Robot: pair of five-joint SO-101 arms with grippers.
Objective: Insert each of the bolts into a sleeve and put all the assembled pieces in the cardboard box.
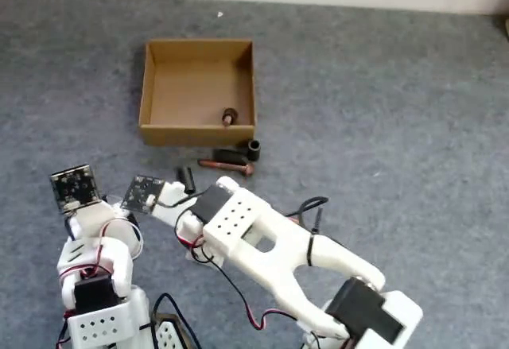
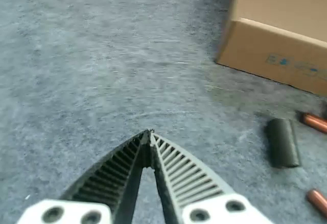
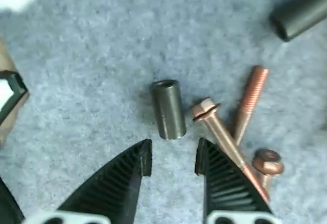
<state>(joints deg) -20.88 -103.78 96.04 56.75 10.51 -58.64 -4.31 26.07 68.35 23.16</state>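
lying flat, the dark, apparently hollow sleeve (image 3: pixel 169 109) sits beside coppery bolts (image 3: pixel 227 145).

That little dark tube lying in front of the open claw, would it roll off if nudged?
Probably a little: the sleeve is round and lies on its side, so a sideways push should roll it, though the fuzzy grey mat likely slows it. It looks rigid, so the right claw shouldn't crush it.

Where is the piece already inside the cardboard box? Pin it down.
High view: the piece lies in the cardboard box against its near wall, toward the right-hand corner, just beyond the loose sleeves and bolts.
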